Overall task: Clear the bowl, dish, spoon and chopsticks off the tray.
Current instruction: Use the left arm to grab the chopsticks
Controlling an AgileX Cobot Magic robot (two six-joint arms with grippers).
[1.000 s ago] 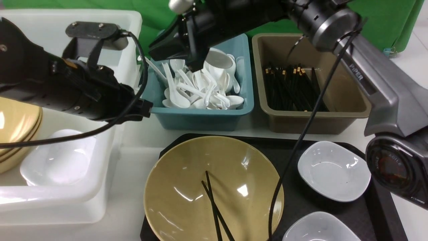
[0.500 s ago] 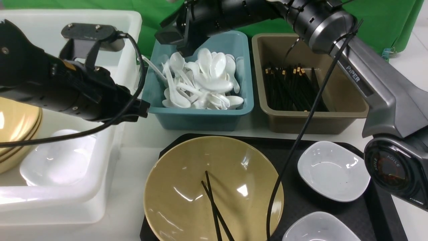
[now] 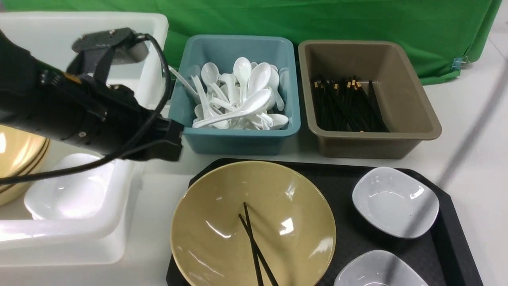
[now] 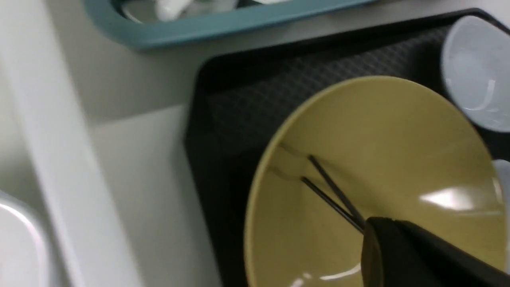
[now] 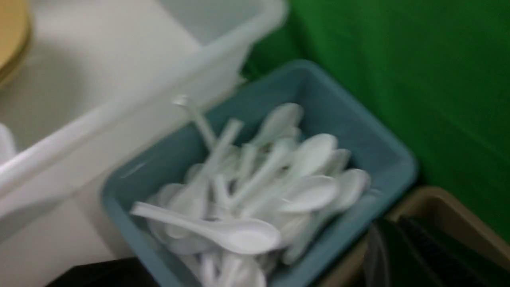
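Note:
The mustard bowl (image 3: 222, 206) sits on the black tray (image 3: 341, 174) with the two black chopsticks (image 3: 254, 246) lying crossed inside it. Two white dishes (image 3: 395, 202) (image 3: 377, 272) rest on the tray's right side. A white spoon (image 3: 246, 107) lies on top of the pile in the blue tub. My left gripper (image 3: 174, 139) hovers left of the tray; in the left wrist view my left gripper (image 4: 372, 239) is shut and empty over the bowl (image 4: 398, 139) near the chopsticks (image 4: 330, 191). My right gripper (image 5: 376, 235) is a dark blur, shut, and out of the front view.
The blue tub (image 3: 238, 139) of spoons and a brown tub (image 3: 373, 143) of black chopsticks stand behind the tray. A white bin (image 3: 79, 238) on the left holds stacked tan bowls (image 3: 16, 155) and white dishes (image 3: 67, 190).
My right arm let a spoon go over the blue tub and has pulled back out of the front view. My left arm has shifted slightly toward the tray.

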